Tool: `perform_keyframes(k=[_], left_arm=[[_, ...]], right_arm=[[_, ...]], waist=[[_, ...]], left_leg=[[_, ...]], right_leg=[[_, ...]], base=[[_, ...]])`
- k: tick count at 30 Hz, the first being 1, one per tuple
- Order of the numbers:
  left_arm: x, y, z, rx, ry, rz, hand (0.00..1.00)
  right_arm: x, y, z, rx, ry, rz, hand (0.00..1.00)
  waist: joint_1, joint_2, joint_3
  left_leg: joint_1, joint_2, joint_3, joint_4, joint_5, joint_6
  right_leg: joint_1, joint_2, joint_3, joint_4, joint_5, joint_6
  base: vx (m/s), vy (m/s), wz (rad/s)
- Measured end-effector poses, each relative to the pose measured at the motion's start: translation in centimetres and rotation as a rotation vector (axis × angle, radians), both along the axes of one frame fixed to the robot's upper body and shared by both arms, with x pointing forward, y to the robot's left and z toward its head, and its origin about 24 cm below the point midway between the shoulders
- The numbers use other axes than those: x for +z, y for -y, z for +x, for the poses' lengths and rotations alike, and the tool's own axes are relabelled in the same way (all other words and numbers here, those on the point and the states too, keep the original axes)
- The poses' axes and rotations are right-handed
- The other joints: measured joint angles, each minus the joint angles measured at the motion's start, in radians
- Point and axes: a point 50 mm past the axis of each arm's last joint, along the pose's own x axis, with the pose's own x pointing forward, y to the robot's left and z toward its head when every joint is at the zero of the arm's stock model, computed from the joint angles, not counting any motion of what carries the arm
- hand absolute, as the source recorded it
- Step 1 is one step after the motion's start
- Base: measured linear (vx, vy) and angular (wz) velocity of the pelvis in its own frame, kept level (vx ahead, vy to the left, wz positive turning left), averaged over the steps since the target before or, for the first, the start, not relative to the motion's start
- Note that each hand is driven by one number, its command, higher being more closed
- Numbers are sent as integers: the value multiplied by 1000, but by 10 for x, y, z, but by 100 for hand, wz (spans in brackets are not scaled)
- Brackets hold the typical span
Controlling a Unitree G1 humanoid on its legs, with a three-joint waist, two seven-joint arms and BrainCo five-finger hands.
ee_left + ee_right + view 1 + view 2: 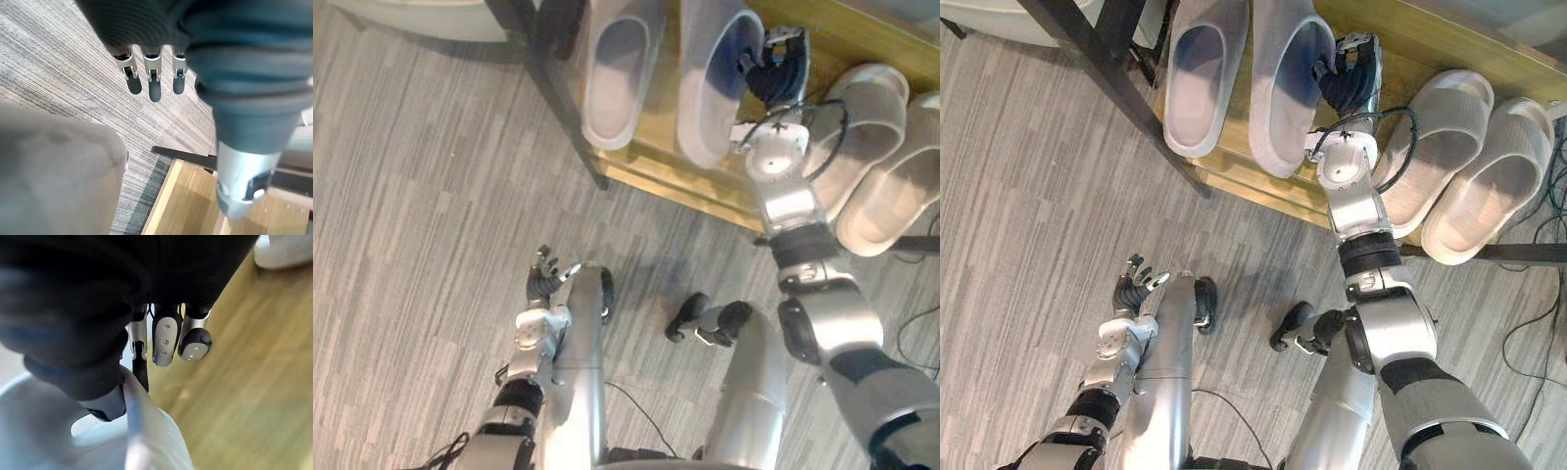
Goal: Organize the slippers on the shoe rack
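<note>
Right hand (1347,73) pinching slipper (1283,88), four slippers (1197,73) total

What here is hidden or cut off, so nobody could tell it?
Left blue slipper and held blue slipper: toe ends cut off by the top edge, both eye views.
Right hand: how far its fingertips reach round that slipper's rim; the rim hides them in the right wrist view, the hand's back in the eye views.
Shoe rack: its full extent, past the top and right edges.

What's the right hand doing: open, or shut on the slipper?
Shut on it: the right hand pinches the slipper at its rim, thumb inside the opening, fingers outside the wall.
</note>
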Motion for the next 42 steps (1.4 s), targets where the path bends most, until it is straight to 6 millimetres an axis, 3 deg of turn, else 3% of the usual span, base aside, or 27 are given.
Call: perform_keyframes(k=[1, 2, 10, 17, 25, 36, 41, 42], left_arm=[[0, 0, 0, 0, -1, -2, 0], [-1, 1, 0, 1, -2, -5, 0], [-4, 3, 3, 8, -28, -26, 0], [-8, 5, 2, 20, -60, -41, 0], [-13, 5, -1, 26, -85, -54, 0], [-21, 2, -7, 37, -120, -60, 0], [-22, 2, -9, 39, -130, -61, 0], [-24, 1, -10, 41, -137, -61, 0]], right_arm=[[-1, 0, 1, -4, -9, 1, 100], [-2, 1, 3, -8, -22, 1, 0], [-5, -3, 9, -36, -62, 30, 0], [-9, 2, 10, -46, -67, 163, 0], [-12, 6, -5, -50, 31, 236, 0], [-64, -5, -26, -26, -2, 368, 0], [-98, -16, -35, -9, -74, 416, 0], [-113, -21, -38, 9, -109, 445, 0]], waist=[[1, -2, -9], [1, -2, -18], [5, -8, -39], [4, -14, -54], [4, -14, -54], [1, -14, -55], [-2, -14, -55], [-4, -14, -55]], left_leg=[[-9, -1, -2, 0, 1, -1], [-21, -5, -7, 1, 4, -2], [-36, -17, -12, 1, 14, -4], [-35, -32, -14, -12, 29, -9], [-12, -35, -3, -29, 37, -11], [25, -26, 8, -59, 40, -14], [35, -26, 8, -67, 40, -14], [43, -26, 8, -72, 40, -14]], right_leg=[[-7, 0, -2, 0, 0, 0], [-16, -2, -6, 1, 0, -1], [-26, -16, -12, 12, -4, -6], [-25, -29, -15, 15, -6, -9], [-18, -30, -4, 12, -6, -11], [12, -16, -5, -16, -5, -12], [21, -13, -5, -23, -5, -12], [30, -12, -7, -28, -4, -12]], base=[[9, 28, 8], [17, 30, 9], [2, 18, 4], [-4, 22, 7], [-3, 7, 2], [1, 6, 0], [3, 28, 0], [10, 47, 1]])
